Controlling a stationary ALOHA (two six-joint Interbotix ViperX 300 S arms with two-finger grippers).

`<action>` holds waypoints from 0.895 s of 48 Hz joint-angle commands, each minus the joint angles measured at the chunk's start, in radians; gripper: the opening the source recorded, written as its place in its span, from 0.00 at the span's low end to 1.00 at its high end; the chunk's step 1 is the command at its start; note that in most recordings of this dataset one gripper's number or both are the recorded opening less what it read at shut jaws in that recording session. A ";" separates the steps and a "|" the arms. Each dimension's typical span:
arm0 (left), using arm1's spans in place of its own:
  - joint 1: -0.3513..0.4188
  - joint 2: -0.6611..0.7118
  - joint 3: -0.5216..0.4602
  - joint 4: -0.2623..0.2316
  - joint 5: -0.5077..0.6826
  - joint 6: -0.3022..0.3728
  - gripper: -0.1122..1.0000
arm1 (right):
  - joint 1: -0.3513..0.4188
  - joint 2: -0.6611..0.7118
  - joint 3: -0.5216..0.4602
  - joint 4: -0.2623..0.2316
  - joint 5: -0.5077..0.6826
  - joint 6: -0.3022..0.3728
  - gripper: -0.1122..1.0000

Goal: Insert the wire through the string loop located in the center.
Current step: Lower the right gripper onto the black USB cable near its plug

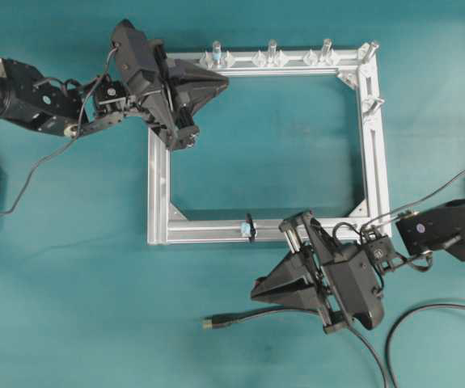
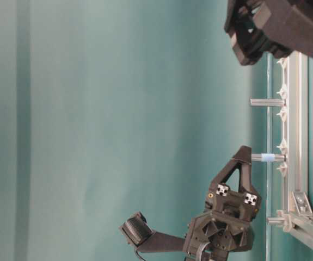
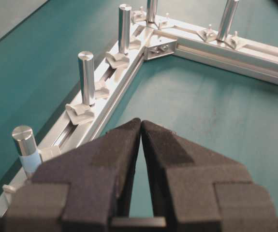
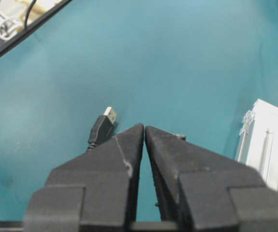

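Both pincers together, empty: left pincer (image 3: 141,126) over frame (image 1: 158,194) corner, right pincer (image 4: 144,131) near wire (image 1: 209,322) plug.

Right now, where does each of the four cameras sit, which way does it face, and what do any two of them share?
Overhead: above, looking down on the aluminium frame, string loop, wire and both arms.
Table-level: low beside the table, picture turned sideways; upright pegs and a black gripper.
Left wrist: behind the shut left gripper, facing the peg row.
Right wrist: behind the shut right gripper, facing the wire's plug.
Shared: overhead and right wrist both show the plug.
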 commanded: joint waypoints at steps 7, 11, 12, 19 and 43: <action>0.003 -0.095 -0.037 0.035 0.207 0.008 0.10 | -0.005 -0.011 -0.032 0.002 -0.003 0.017 0.12; 0.003 -0.123 -0.034 0.034 0.304 0.009 0.10 | -0.005 -0.011 -0.041 0.002 0.003 0.018 0.10; 0.003 -0.127 -0.032 0.035 0.322 0.009 0.10 | -0.005 -0.011 -0.044 0.002 0.006 0.018 0.10; -0.005 -0.149 -0.029 0.035 0.364 0.000 0.10 | -0.005 -0.011 -0.060 0.002 0.043 0.018 0.10; -0.017 -0.156 -0.023 0.035 0.373 -0.002 0.10 | 0.020 -0.011 -0.095 -0.003 0.153 0.018 0.11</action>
